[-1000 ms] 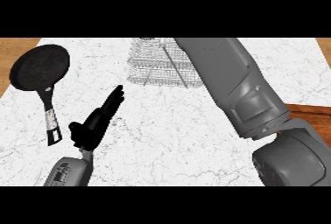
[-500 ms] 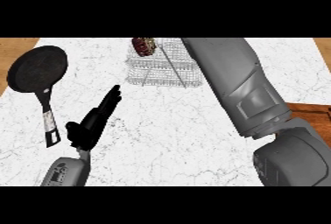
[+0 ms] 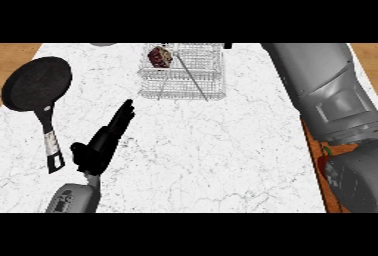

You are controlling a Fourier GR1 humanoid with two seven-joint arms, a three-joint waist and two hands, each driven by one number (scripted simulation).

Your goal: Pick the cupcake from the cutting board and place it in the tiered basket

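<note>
Left hand, fingers straight and together, lay nearer than the silver wire tiered basket. The dark red cupcake inside could topple if the grey right forearm snagged the basket.

Left hand: black, open, fingers straight and close together, pointing up and slightly right, thumb sticking out to the left
Left forearm: grey, coming in from the lower edge at the left
Right arm: grey, bulky, running up the right side to the top edge
</note>
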